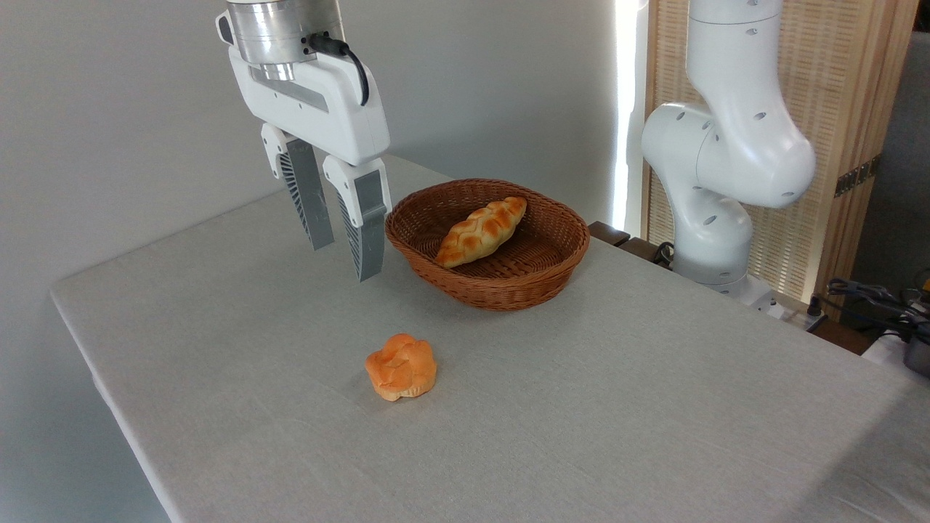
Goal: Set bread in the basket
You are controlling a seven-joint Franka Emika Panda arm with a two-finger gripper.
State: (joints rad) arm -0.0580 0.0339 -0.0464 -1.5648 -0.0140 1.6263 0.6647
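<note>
Near edge of surface point(654, 436): bare grey cloth, faint creases. Just inward, toward the middle: small orange bun point(401, 367), alone, well apart from everything else. Not the task's item.

Farther in, left of centre: end effector point(341, 250) hanging above the surface, fingers pointing down, fully parted, nothing between them. Clear of the cloth; just left of the basket rim, apparently not touching it.

Toward the far edge: basket point(508, 290), oval, brown wicker, sitting flat. Bread point(482, 231) inside, lying diagonally across the floor, one tapered end toward the front-left wall, the other riding up near the far rim. Looks placed; task judged essentially done, only retreat left.

Behind, off the right far corner: arm base and column point(726, 160), cables beyond.

Risks, as judgement: sideways move to the right could clip the rim and shove or tip the light basket; low travel toward the near edge could knock the bun; raised far end of the loaf could roll out if the basket gets jolted.
</note>
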